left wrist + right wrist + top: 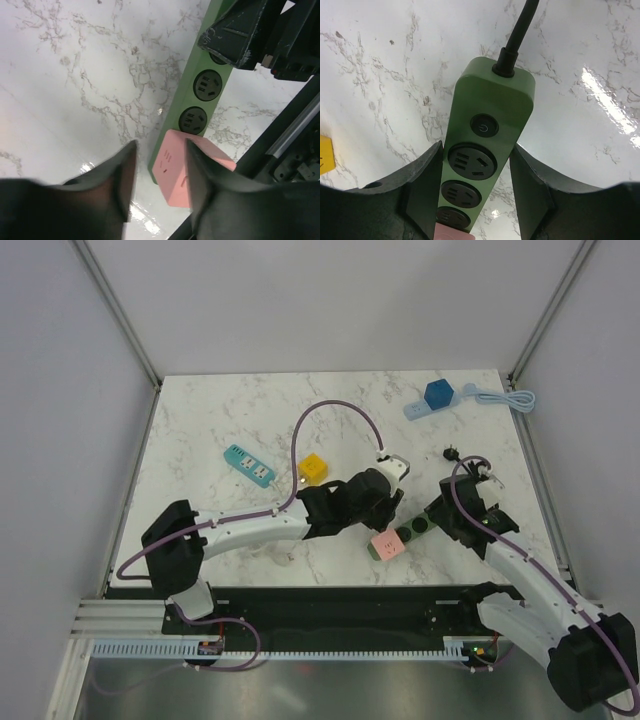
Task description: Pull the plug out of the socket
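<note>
A pink cube plug (387,544) sits in the near end socket of a green power strip (412,531). In the left wrist view the pink plug (170,172) lies partly between my fingers. My left gripper (160,175) is open; its right finger (200,175) stands in front of the plug and its left finger is over bare table. My right gripper (476,190) is shut on the green strip (492,100) near its power button, a finger against each long side. The right gripper also shows in the left wrist view (240,35).
A teal power strip (249,465) and a yellow cube (313,467) lie at the centre left. A blue cube (437,394) sits on a pale blue strip at the far right. The green strip's black cable (520,30) runs away from me. The table's front edge is close below the pink plug.
</note>
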Motion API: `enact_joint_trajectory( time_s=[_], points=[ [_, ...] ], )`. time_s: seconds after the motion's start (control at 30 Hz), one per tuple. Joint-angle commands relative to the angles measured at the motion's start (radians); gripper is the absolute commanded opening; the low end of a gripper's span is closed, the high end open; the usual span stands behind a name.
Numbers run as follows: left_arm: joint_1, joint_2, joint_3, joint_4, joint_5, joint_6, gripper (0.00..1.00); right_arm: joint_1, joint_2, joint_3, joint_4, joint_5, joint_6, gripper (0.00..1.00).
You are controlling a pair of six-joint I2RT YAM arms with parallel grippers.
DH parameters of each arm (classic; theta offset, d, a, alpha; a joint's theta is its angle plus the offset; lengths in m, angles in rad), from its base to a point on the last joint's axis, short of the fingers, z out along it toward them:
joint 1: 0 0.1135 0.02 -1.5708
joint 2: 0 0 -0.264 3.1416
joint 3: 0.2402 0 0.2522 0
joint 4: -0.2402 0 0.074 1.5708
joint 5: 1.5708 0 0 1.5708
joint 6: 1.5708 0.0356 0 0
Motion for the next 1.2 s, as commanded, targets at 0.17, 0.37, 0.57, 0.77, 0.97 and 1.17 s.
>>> enact_joint_trajectory(
  time_s=[0.17, 0.37, 0.57, 0.77, 0.97, 1.17],
  points=[
    [0.001, -0.058, 0.064, -0.171, 0.107, -0.111, 1.0, 0.004, 0.049, 0.05, 0.015, 0.024, -0.011, 0.1],
    [0.001, -0.009, 0.081, -0.241, 0.275, -0.306, 1.0, 0.004, 0.061, 0.064, 0.015, 0.045, 0.022, 0.05],
    [0.004, 0.005, 0.093, -0.235, 0.246, -0.398, 0.99, 0.004, 0.033, 0.035, 0.039, 0.071, 0.026, 0.08],
    [-0.005, 0.027, 0.127, -0.195, 0.263, -0.029, 0.96, 0.004, 0.061, 0.04, 0.061, 0.024, -0.029, 0.08],
    [-0.03, 0.008, 0.079, -0.164, 0.211, 0.24, 0.96, 0.004, 0.086, 0.043, 0.078, -0.038, -0.063, 0.08],
    [-0.088, 0.069, 0.084, -0.135, 0.166, 0.334, 0.97, 0.0, 0.092, 0.047, 0.082, -0.056, -0.064, 0.09]
  ],
)
